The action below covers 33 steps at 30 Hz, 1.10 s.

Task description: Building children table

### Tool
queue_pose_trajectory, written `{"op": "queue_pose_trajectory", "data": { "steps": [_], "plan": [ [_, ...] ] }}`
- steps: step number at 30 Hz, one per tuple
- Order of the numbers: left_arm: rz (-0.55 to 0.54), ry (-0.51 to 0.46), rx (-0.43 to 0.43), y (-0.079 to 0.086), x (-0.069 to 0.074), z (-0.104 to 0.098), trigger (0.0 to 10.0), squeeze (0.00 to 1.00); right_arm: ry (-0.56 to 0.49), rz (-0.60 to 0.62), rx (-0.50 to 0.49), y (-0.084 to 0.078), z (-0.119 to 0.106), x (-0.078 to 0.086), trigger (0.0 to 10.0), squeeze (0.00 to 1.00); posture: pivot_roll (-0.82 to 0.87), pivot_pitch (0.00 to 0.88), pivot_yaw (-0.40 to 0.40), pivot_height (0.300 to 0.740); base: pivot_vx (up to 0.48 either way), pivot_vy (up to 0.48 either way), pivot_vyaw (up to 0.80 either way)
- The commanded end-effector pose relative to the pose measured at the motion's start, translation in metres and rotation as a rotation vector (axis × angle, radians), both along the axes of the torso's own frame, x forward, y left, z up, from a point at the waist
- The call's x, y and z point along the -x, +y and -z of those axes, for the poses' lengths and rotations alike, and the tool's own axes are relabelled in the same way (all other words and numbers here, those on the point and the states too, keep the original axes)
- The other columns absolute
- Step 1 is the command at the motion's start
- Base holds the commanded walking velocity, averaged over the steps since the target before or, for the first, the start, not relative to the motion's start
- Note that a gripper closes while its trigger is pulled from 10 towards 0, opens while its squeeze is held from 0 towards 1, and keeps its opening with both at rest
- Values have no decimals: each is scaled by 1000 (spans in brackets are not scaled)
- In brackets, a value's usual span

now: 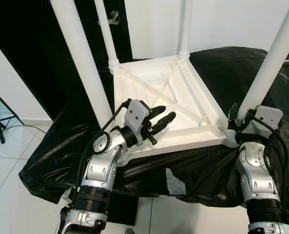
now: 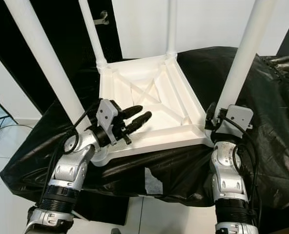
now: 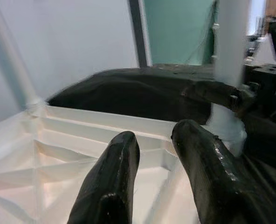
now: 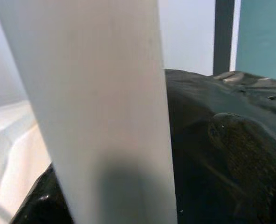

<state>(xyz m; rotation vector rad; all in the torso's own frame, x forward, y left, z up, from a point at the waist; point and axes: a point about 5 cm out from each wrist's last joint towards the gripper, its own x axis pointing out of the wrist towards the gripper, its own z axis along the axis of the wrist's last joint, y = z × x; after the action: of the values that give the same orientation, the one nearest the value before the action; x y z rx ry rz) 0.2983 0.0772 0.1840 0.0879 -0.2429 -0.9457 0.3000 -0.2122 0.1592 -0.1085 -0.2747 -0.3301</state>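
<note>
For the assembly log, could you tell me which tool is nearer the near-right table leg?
Right. The right tool is at that near-right leg's base; the left tool hovers over the upturned tabletop, across from it.

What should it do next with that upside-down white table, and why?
Probably twist or press the near right leg home. The right tool sits at its base, all four legs stand in the table, and the left tool hovers open above the underside.

white wall (image 1: 149, 24), pale tiled floor (image 1: 8, 161)
</note>
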Motion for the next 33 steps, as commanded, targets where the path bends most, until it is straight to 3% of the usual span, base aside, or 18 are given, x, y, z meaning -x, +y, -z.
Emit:
{"op": "queue_pose_trajectory", "data": {
  "steps": [1,2,4,9,10,15,17,24,26,27,30,33],
  "plan": [
    [43,31,-11,4,10,2,10000,0,-18,-108,2,19,-2,-1,10000,0,-61,0,75,740,0,0,0],
    [43,31,-11,4,10,2,10000,0,-18,-108,2,19,-2,-1,10000,0,-61,0,75,740,0,0,0],
    [76,57,-44,12,27,8,10000,0,-15,-223,9,42,0,-1,10000,0,-46,0,63,740,0,0,0],
    [52,85,-66,26,48,12,10000,0,11,-261,3,51,6,0,10000,0,-19,0,42,740,0,0,0],
    [2,85,-85,34,57,13,10000,0,18,-278,3,52,7,-1,10000,0,19,0,11,740,0,0,0],
    [-88,97,-114,48,67,15,10000,0,27,-300,10,52,7,-4,10000,0,34,0,3,740,0,0,0],
    [-214,131,-185,70,83,21,10000,0,39,-315,14,47,8,-9,10000,0,75,0,-23,740,0,0,0],
    [-278,156,-219,85,97,17,10000,0,50,-340,23,47,9,-12,10000,0,105,0,-43,740,0,0,0],
    [-361,160,-266,106,105,16,10000,0,53,-348,28,45,8,-14,10000,0,118,0,-46,740,0,0,0],
    [-361,160,-266,106,105,16,10000,0,53,-348,28,45,8,-14,10000,0,118,0,-46,740,0,0,0],
    [-478,160,-256,130,107,13,10000,0,58,-367,30,46,10,-13,10000,0,124,0,-51,740,0,0,0],
    [-526,155,-249,138,107,11,10000,0,74,-377,29,48,14,-9,10000,0,122,0,-48,740,0,0,0]
  ]
}}
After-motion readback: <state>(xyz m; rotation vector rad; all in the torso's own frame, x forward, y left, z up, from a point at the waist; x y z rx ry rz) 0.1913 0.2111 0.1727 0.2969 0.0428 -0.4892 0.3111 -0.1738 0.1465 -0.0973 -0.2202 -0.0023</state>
